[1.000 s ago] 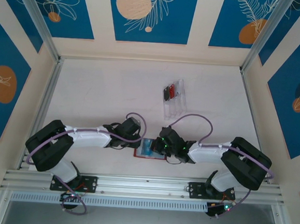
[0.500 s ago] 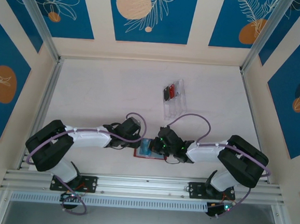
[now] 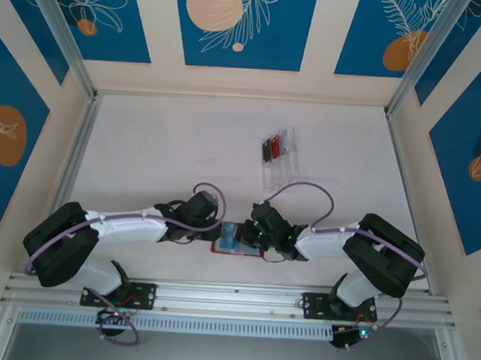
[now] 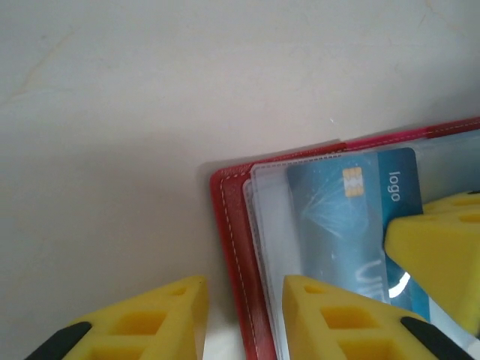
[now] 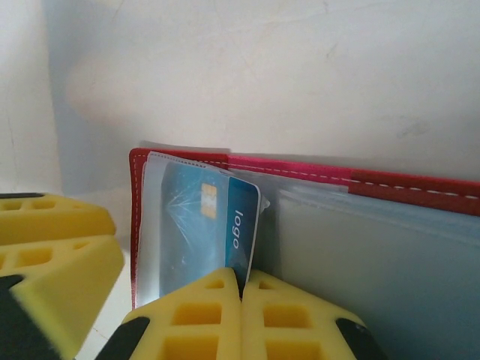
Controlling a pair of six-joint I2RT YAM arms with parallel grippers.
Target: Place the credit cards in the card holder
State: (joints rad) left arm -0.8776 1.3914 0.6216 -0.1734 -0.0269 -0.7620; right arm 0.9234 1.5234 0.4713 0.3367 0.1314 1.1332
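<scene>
The red card holder (image 3: 221, 247) lies open near the table's front edge, its greyish clear sleeves (image 5: 375, 255) facing up. A blue credit card (image 5: 196, 225) sits partly inside the leftmost sleeve. My right gripper (image 5: 241, 289) is shut on that card's near edge. My left gripper (image 4: 244, 319) is open and straddles the holder's red left edge (image 4: 229, 247), with one finger over the table and one finger (image 4: 337, 315) on the sleeves. The right gripper's yellow finger (image 4: 442, 255) rests on the card. Black and red cards (image 3: 270, 148) lie in the clear tray.
The clear plastic compartment tray (image 3: 280, 168) stands further back, right of centre. Aluminium rails (image 3: 231, 298) run along the front edge and up both sides. Both arms meet over the holder.
The right gripper has moved left with the blue card, sliding it further into the sleeve. The left arm has stretched out lower, its gripper staying at the holder's left edge.
</scene>
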